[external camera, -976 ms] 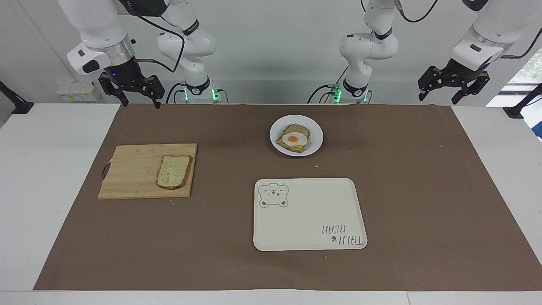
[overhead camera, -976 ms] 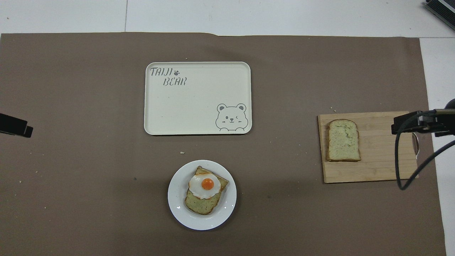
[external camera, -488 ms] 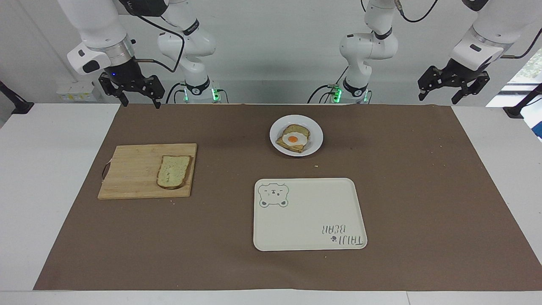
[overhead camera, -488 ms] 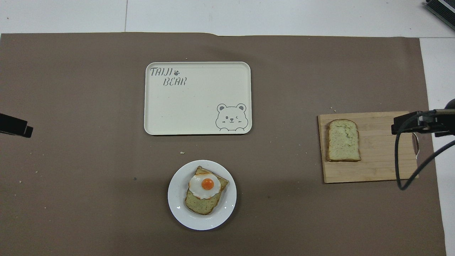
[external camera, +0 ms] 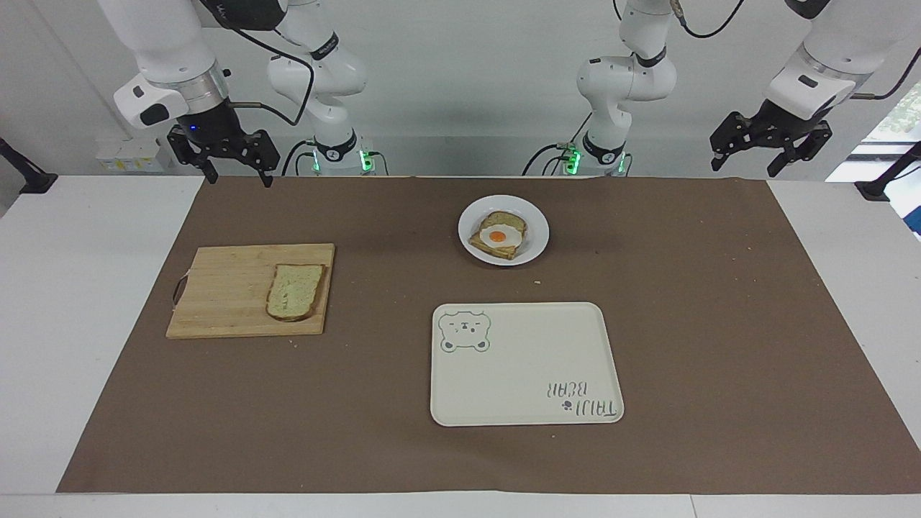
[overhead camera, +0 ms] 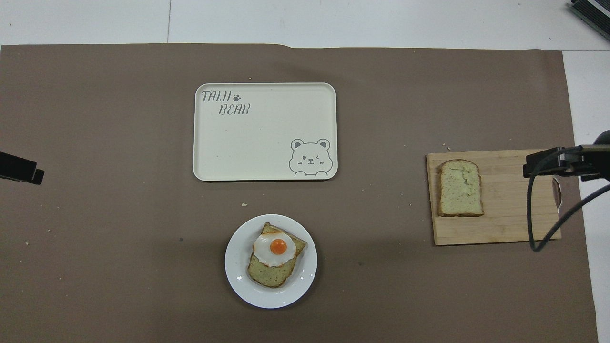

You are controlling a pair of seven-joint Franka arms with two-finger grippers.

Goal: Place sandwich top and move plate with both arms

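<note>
Facing view: the right gripper hangs with fingers spread wide, empty, over the mat's edge; the sandwich top lies on the cutting board at that arm's end, long axis running away from the robots. The left gripper, open too, waits. The plate sits mid-table; the tray reads "TAIJI BEAR".

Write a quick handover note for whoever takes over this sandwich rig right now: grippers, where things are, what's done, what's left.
Right gripper: open, empty, raised over the mat's edge at its own end.
Left gripper: open, empty, raised at its own end.
Sandwich top: on the cutting board, toward the right arm's end.
Plate: mid-table, holding the egg toast; tray lies farther from the robots.
Done: nothing.
Left: put the sandwich top on the egg toast, then move the plate with both arms.
</note>
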